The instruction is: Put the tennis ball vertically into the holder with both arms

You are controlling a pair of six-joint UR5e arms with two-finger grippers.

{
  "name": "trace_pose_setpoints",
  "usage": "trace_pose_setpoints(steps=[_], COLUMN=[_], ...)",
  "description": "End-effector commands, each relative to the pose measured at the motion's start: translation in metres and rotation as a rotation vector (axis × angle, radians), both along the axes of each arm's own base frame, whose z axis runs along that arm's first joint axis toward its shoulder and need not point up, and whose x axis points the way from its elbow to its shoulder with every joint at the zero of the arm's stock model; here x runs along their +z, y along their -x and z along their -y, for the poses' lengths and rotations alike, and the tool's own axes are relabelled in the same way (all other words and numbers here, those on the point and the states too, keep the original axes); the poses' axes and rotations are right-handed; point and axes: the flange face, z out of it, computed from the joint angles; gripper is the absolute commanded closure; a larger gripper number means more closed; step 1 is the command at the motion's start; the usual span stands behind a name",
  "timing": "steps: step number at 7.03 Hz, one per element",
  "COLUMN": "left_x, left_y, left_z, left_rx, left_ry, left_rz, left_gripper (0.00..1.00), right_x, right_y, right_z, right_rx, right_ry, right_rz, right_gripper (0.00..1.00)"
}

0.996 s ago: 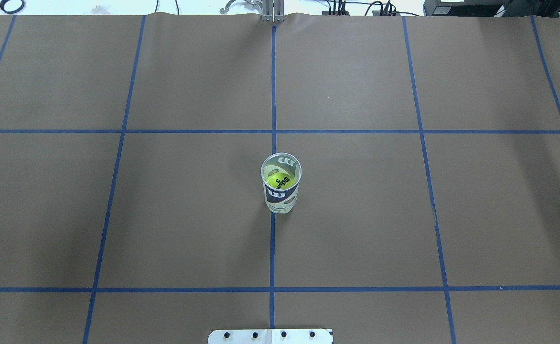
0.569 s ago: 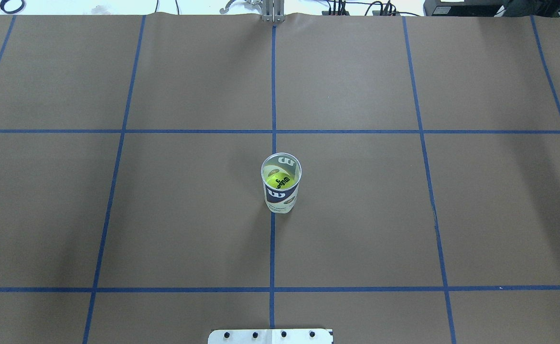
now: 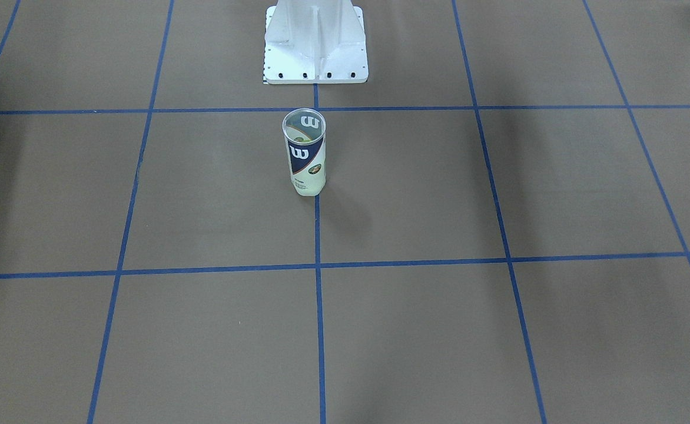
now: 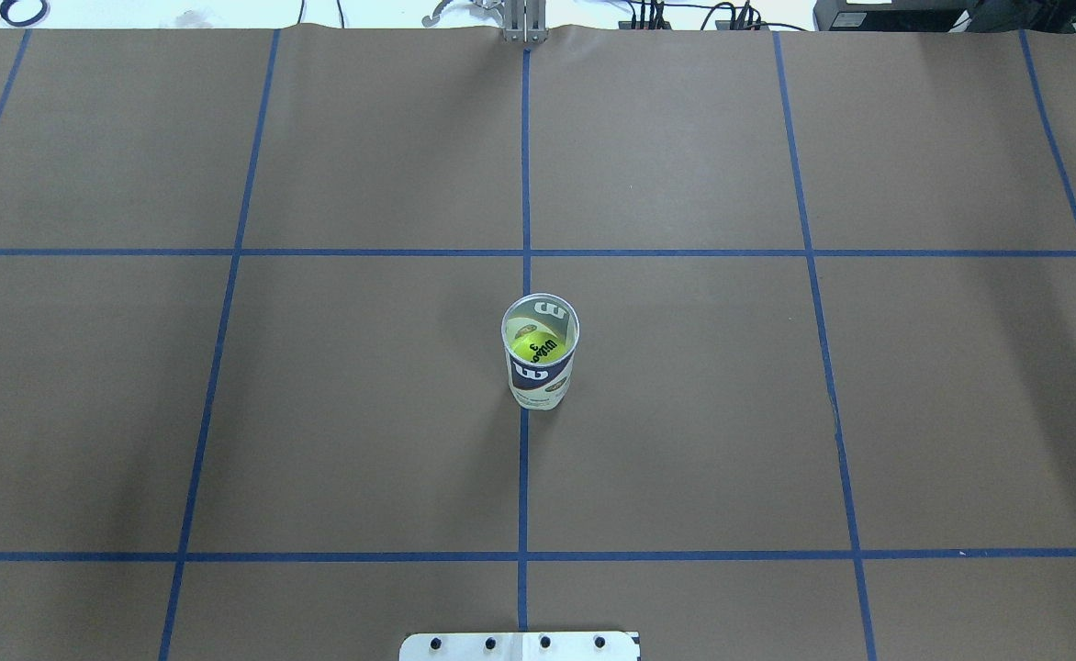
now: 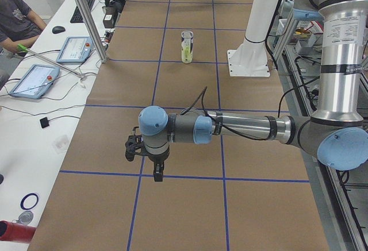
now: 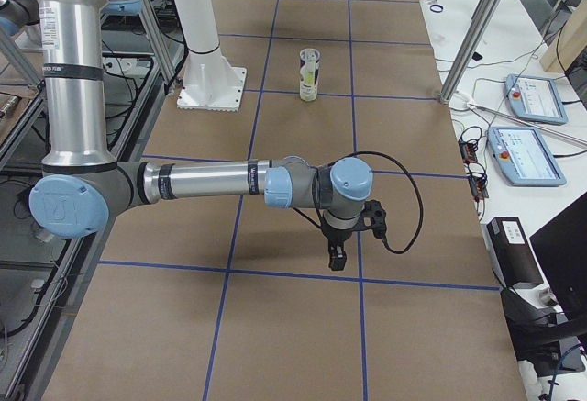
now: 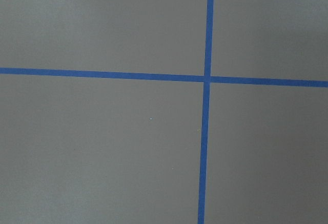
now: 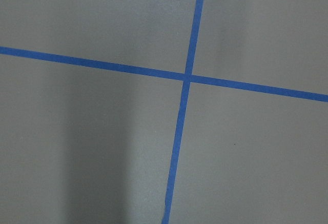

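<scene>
Nearest you in the left-end view, the grey-and-silver left arm point(image 5: 247, 127) with light-blue joint caps reaches out low over the brown paper surface point(image 5: 184, 211). Its jaws point down above a blue tape line point(image 5: 190, 177), and you cannot tell whether they are spread or pressed together. From the right end, the matching right arm point(image 6: 211, 181) stretches out the same way, jaws pointing down, and you cannot tell their state either. Each wrist camera gives you only paper and a crossing of tape lines. Farther along, well apart from both arms, the clear plastic can point(image 4: 541, 372), metal-rimmed with a white-and-navy label, stands upright on the centre tape line, near the white metal pedestal base point(image 3: 315, 59). The fuzzy yellow-green tennis ball point(image 4: 538, 346) with black lettering sits inside the can, below its rim.
</scene>
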Motion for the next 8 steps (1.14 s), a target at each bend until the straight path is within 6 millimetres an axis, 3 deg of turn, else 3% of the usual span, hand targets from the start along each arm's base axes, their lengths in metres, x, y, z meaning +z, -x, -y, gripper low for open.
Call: trace_pose_setpoints(steps=[1,8], left_x=[0.0008,0.0033], left_y=[-0.0029,-0.0045], left_z=[0.0001,-0.0049], left_rx=[0.012,0.012], left_ry=[-0.008,-0.002], left_rz=[-0.014,-0.015], left_gripper=[0.00,0.00], right_x=[-0.0028,0.0034], right_y=[0.0024,0.0119], right_z=[0.0037,0.0008], right_rx=[-0.005,-0.021], right_ry=[-0.008,0.004], right_rz=[0.003,0.012], right_gripper=[0.01,0.01])
